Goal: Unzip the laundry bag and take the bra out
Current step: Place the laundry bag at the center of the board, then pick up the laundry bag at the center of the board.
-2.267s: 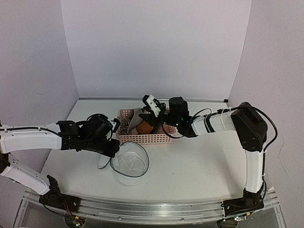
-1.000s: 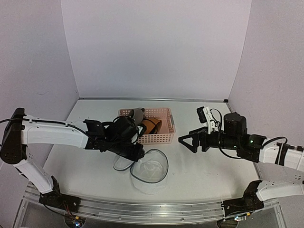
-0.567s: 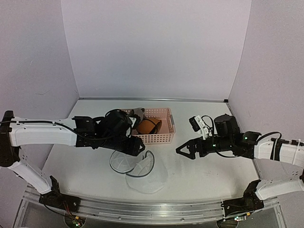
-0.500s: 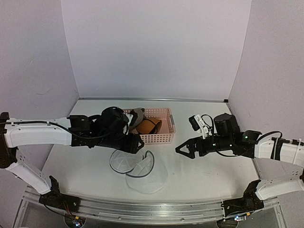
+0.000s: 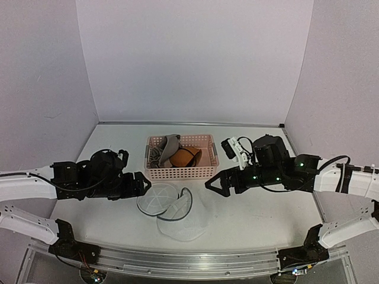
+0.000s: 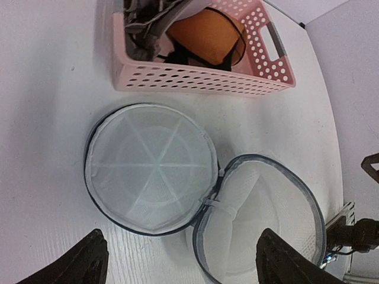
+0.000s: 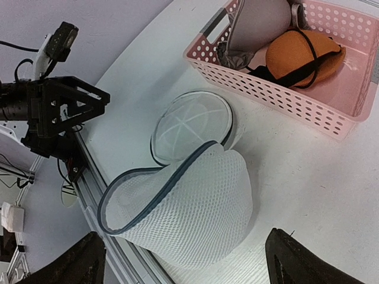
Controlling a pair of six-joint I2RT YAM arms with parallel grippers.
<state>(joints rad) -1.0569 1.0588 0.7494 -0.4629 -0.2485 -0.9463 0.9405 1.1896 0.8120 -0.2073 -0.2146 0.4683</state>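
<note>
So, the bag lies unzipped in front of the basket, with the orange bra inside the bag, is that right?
Not quite. The bag does lie unzipped in front of the basket, but the orange bra is inside the basket, not the bag. The left wrist view shows this.

A pink plastic basket [image 5: 180, 173] with rows of small round holes in its walls stands on the white table [image 5: 260, 207], toward the back and about midway across. Its short ends have slot handles. A grey padded garment [image 5: 169, 145] lies in the left end of the basket, part of it rising above the rim. Pale lilac walls [image 5: 189, 59] close in the table on three sides. A metal rail [image 5: 177, 260] runs along the near edge.
</note>
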